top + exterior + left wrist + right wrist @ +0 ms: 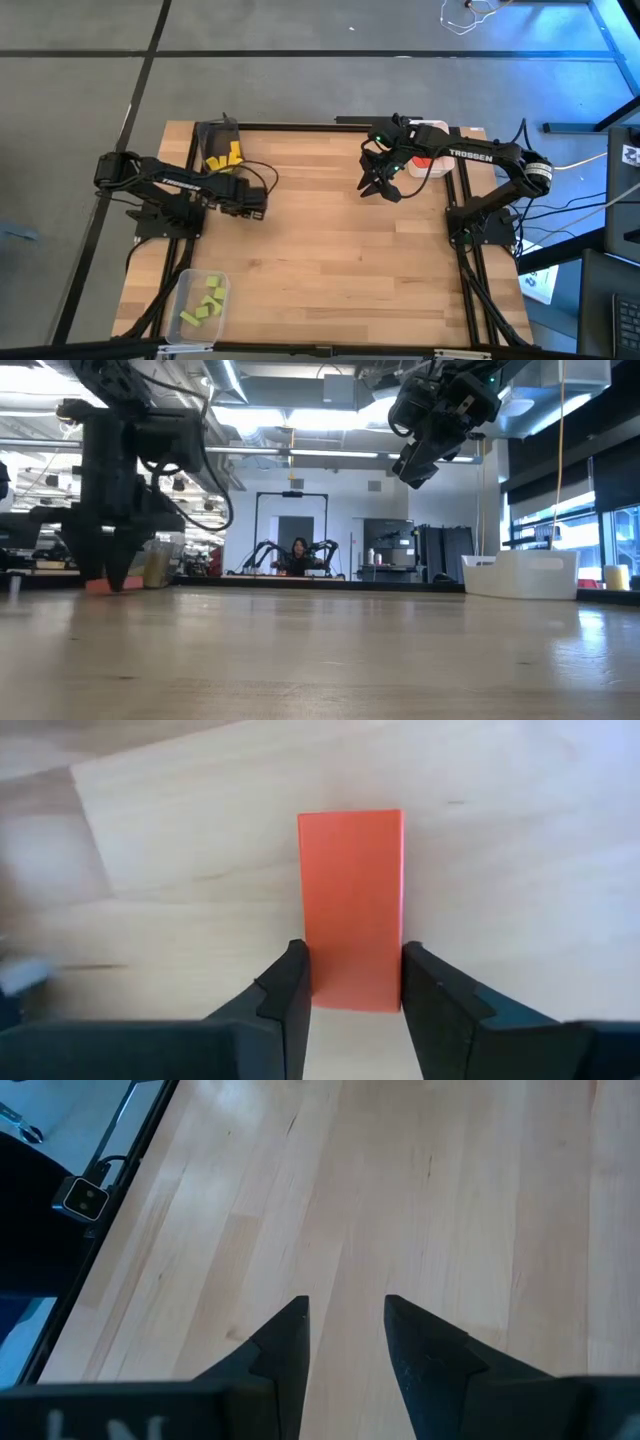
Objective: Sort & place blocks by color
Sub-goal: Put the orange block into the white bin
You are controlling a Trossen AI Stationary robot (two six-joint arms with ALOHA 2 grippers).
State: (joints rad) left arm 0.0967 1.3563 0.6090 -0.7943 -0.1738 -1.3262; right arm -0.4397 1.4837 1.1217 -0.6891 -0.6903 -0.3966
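Pinching flat red rectangular block (351, 910) lying on wooden worktop (330, 250): left gripper (352, 995) jaws pressed against both long sides, ready for lift. Right gripper (345, 1340) hovers high, jaws spread, empty, beside white tray (520, 575).
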